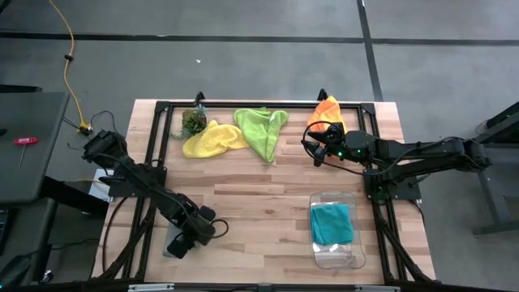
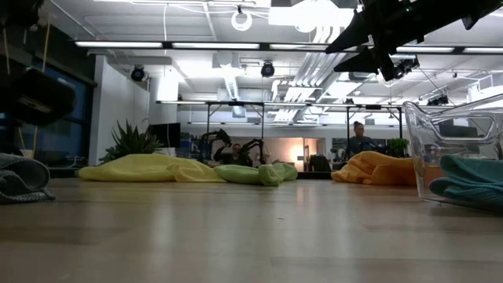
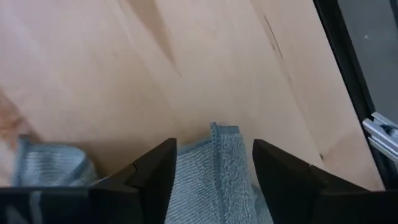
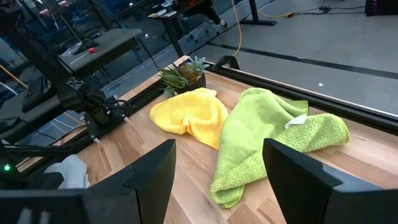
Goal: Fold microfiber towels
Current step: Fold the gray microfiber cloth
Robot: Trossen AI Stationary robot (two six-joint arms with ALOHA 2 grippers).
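Left gripper [image 1: 188,242] sits low at the bench's near left corner, fingers [image 3: 155,177] apart with the grey towel [image 3: 211,177] lying between them. The arm hides most of that towel in the high view; in the low view only a rolled edge [image 2: 20,179] shows at the left border. Whether the pads touch the cloth cannot be told.

Right gripper [image 1: 312,148] hovers just beside the orange towel [image 1: 328,109] at the far right corner, fingers [image 4: 152,174] partly open, nothing between them.

Yellow towel [image 1: 212,139] lies crumpled along the far edge, touching the small green plant [image 1: 193,122] toward the far left corner. Lime green towel [image 1: 262,130] is bunched just beside the yellow one, with a small white tag [image 4: 297,121] showing.

Teal towel [image 1: 332,223] rests inside the clear plastic bin [image 1: 359,258] near the near right corner; in the low view the bin is cut off at the frame's edge.

A person [image 2: 359,140] shows far behind the bench, too small to make out.
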